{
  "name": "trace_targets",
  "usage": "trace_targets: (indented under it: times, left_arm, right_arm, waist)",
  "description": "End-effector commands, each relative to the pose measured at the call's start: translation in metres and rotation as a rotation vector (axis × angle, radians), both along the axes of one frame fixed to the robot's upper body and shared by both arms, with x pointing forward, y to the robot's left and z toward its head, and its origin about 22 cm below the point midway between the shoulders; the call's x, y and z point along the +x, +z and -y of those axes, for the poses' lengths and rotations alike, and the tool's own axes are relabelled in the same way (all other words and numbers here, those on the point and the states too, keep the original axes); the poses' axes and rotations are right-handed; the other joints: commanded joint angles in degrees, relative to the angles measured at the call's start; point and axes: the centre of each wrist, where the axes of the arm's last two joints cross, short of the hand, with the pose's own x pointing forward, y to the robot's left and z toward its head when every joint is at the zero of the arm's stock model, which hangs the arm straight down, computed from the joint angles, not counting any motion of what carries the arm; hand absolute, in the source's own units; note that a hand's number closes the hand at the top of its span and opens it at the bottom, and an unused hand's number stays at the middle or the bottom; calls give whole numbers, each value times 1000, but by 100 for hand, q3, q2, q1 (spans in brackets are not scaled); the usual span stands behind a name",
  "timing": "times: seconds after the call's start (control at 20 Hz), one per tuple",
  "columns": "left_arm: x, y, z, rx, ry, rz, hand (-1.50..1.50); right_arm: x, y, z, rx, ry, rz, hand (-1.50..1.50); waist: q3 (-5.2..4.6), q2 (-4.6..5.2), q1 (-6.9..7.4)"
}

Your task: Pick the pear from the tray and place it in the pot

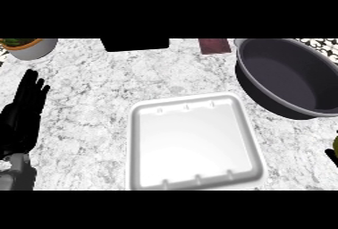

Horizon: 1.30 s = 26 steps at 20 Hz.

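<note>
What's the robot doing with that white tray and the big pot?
The white tray has nothing on it, and the dark pot at the far right holds nothing either. At the right edge, a bit of the right hand shows with something yellow-green, perhaps the pear. The left hand rests open at the left.

Lighting: even, bright, diffuse over my desk (pixel 92 89). Glare: soft sheen on white tray (pixel 195 143), centre. Shadows: faint; pot (pixel 290 76) interior at two o'clock dark. My left robot hand (pixel 23 120), nine o'clock, reads near-black.
</note>
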Motion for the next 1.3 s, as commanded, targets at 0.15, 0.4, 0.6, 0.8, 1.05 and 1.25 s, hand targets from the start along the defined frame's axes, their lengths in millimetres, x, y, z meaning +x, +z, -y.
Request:
trace_targets:
  times: [0.15, 0.4, 0.6, 0.8, 1.05, 1.25]
  left_arm:
    - [18, 4, 15, -13, -88, 23, 0]
    - [31, 4, 22, -16, -93, 20, 0]
    - [23, 13, 42, -26, -102, 9, 0]
    - [26, 6, 28, -17, -123, 37, 0]
    - [33, 19, 29, 5, -132, 16, 0]
    - [21, 13, 29, -19, -133, 18, 0]
  right_arm:
    - [-26, 36, 29, 61, -131, -31, 150]
    - [25, 22, 53, 112, -173, -85, 150]
    - [44, -1, 40, 203, -158, -93, 150]
    - [52, 13, 37, -154, -395, 166, 150]
    - [90, -32, 39, -229, -413, 144, 150]
    - [113, -57, 42, -231, -389, 112, 150]
  waist:
    - [14, 92, 425]
    - [18, 127, 545]
    - [20, 109, 545]
    - [21, 173, 717]
    - [27, 163, 711]
    - [25, 143, 678]
